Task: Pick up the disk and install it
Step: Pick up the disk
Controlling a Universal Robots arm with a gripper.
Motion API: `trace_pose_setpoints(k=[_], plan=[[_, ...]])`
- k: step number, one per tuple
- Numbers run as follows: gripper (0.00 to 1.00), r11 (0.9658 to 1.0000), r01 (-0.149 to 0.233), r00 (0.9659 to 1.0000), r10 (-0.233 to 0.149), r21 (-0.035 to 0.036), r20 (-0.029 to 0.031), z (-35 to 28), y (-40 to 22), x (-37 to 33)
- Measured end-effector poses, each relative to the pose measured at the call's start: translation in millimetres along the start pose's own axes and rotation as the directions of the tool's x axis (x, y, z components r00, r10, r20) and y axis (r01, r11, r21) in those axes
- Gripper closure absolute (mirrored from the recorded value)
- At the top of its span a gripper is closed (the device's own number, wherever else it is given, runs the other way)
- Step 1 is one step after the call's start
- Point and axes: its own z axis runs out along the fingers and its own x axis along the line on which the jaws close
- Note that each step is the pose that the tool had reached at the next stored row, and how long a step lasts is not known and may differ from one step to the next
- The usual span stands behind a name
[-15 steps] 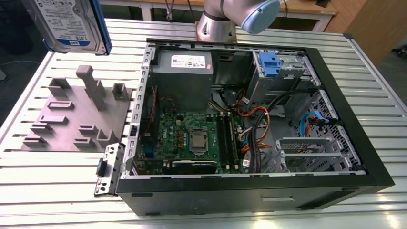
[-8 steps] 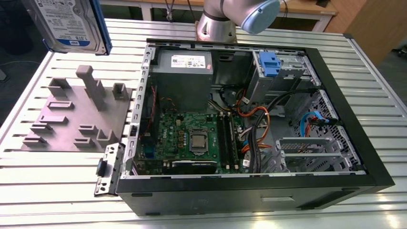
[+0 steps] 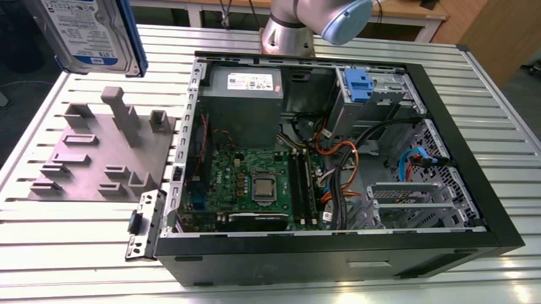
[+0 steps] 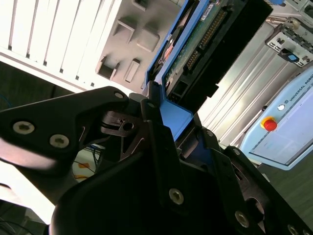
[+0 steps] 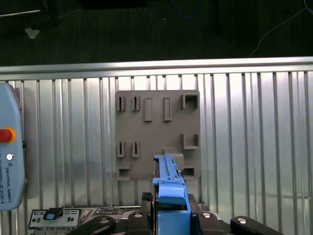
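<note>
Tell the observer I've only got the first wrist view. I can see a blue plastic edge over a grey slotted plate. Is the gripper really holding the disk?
Observer: Yes. In the second wrist view the gripper is shut on the disk, the flat silver hard drive in a blue plastic carrier bracket. Its green circuit-board side shows there.
Operator: Is it inside the computer yet?
Observer: No. In the exterior view it hangs in the air at the exterior view's left, outside the open black computer case.
Operator: Is it touching that plate?
Observer: No. It is apart from the grey slotted plate, raised clear of its posts.
</note>
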Motion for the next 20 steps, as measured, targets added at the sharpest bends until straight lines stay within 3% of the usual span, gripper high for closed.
trace_pose_setpoints(k=[4, 12, 20], plan=[[0.64, 1.0000, 0.000, 1.0000, 0.000, 0.0001, -0.0003, 0.0, -1.2, 2.2], [0.64, 1.0000, 0.000, 1.0000, 0.000, 0.0001, -0.0003, 0.0, -10.2, 1.9], [0.64, 1.0000, 0.000, 1.0000, 0.000, 0.0001, -0.0003, 0.0, -12.6, 1.8]])
